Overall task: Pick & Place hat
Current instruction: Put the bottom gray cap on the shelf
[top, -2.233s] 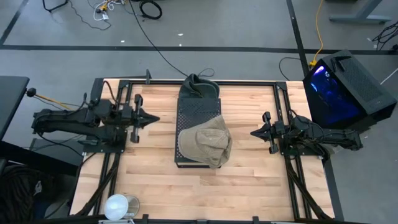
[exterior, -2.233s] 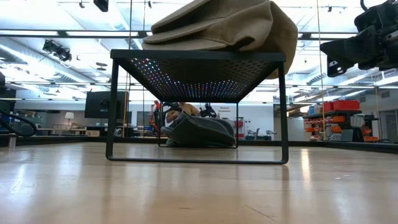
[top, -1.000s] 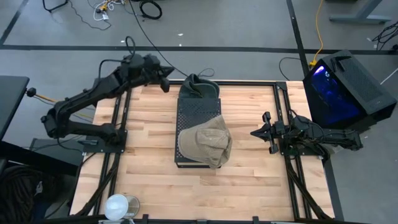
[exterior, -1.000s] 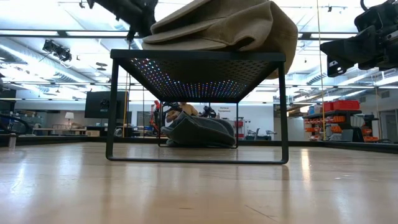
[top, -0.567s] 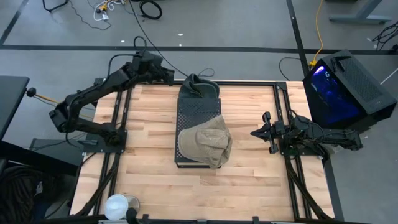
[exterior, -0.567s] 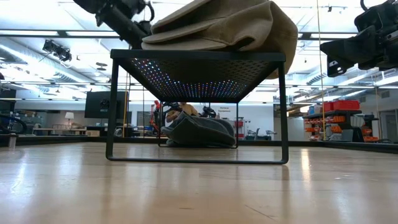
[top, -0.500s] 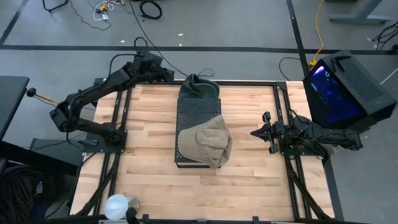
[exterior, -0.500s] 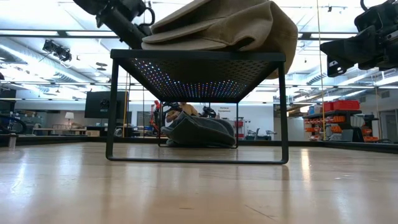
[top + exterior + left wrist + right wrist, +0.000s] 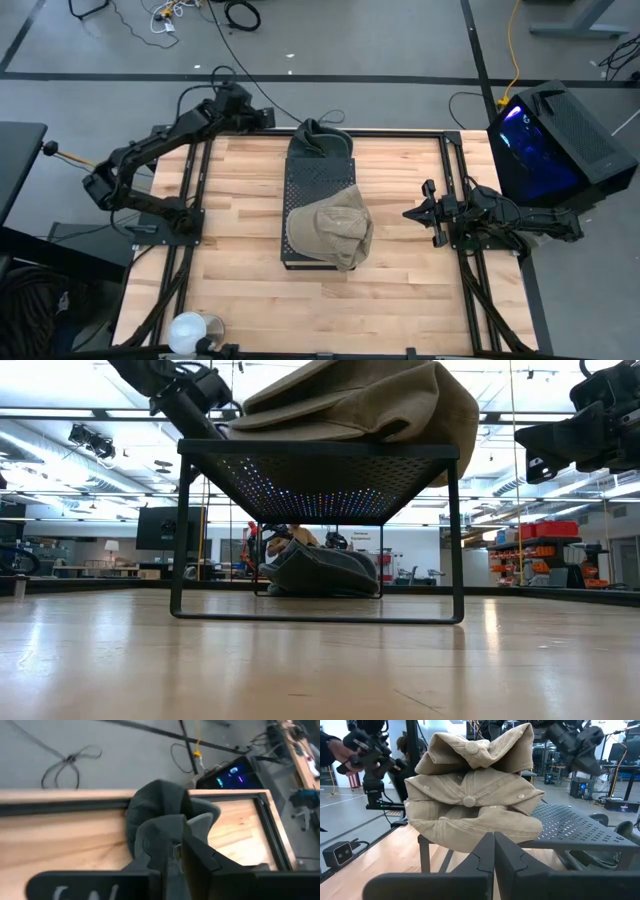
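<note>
A stack of tan hats [image 9: 330, 232] lies on the near end of a black perforated stand [image 9: 318, 185], and its edge hangs over the stand's near right corner [image 9: 455, 420]. A dark grey hat [image 9: 318, 137] rests on the table at the stand's far end; the low view shows the grey hat [image 9: 322, 570] beyond the stand's legs. My left gripper [image 9: 267, 117] hovers slightly open, raised, just left of the grey hat [image 9: 157, 802]. My right gripper [image 9: 408, 213] waits shut at the table's right side, pointing at the tan hats [image 9: 470, 805].
A white round object [image 9: 190, 331] sits at the near left corner. Black frame rails [image 9: 452, 180] run along the table's sides. A computer case with blue lights [image 9: 550, 140] stands beyond the right edge. Bare wood lies to the left, right and near side of the stand.
My left arm has come down from its place at the table's left side and swung toward the far edge, up to the grey hat. In the last half second it has moved only a little. All the hats and the right arm have kept still.
</note>
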